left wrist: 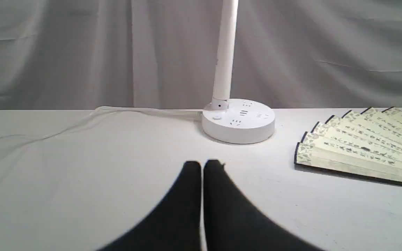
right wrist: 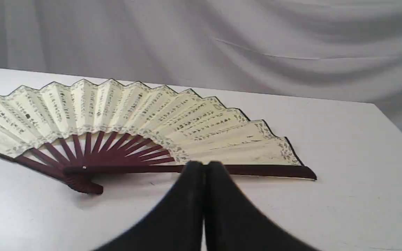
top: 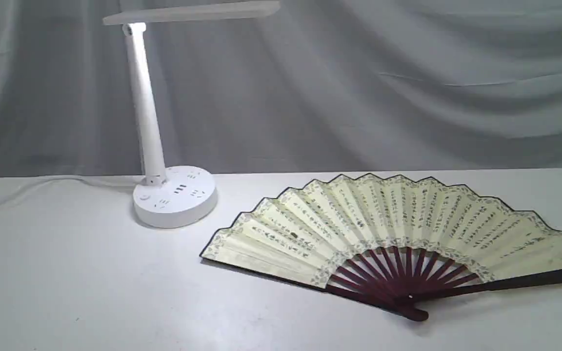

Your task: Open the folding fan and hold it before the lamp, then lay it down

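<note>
The folding fan point(top: 398, 229) lies spread open and flat on the white table point(top: 66, 292), right of centre, its cream leaf with black script facing up and its maroon ribs meeting at the near pivot. The lamp point(top: 173, 195) stands at the back left, with a round socketed base, a slim stem and a bar head at the top. Neither arm shows in the exterior view. My left gripper point(left wrist: 202, 164) is shut and empty, held up well in front of the lamp point(left wrist: 237, 120) base, with the fan point(left wrist: 365, 146) off to one side. My right gripper point(right wrist: 204, 164) is shut and empty, held up well back from the fan.
The lamp's white cord point(top: 42, 187) trails left along the table's back edge. A grey draped curtain point(top: 383, 83) hangs behind the table. The table's right corner point(right wrist: 375, 104) shows in the right wrist view.
</note>
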You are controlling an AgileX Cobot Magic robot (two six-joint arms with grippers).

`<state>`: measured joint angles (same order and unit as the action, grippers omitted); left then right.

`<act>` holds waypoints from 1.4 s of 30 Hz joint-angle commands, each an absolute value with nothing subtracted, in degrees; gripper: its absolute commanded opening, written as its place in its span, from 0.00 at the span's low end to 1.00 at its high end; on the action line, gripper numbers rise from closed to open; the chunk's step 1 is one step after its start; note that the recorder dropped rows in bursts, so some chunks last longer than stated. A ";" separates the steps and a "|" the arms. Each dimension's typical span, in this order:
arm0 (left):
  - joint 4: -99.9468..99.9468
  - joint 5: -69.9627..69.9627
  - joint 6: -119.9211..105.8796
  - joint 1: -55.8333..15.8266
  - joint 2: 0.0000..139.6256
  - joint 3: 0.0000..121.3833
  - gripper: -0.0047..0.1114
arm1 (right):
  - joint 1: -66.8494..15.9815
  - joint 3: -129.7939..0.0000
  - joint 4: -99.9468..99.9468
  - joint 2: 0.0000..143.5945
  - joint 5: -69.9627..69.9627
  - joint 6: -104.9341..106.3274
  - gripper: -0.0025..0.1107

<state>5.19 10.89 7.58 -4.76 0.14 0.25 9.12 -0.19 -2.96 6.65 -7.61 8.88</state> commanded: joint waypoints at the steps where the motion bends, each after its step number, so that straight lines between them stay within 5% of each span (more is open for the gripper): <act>1: 4.36 10.89 8.09 -4.61 0.00 0.00 0.04 | 9.02 0.00 -0.51 6.30 -7.79 9.11 0.02; 42: 3.57 11.41 7.89 -4.61 0.00 0.00 0.04 | 9.02 0.00 -3.88 6.30 -8.68 8.43 0.02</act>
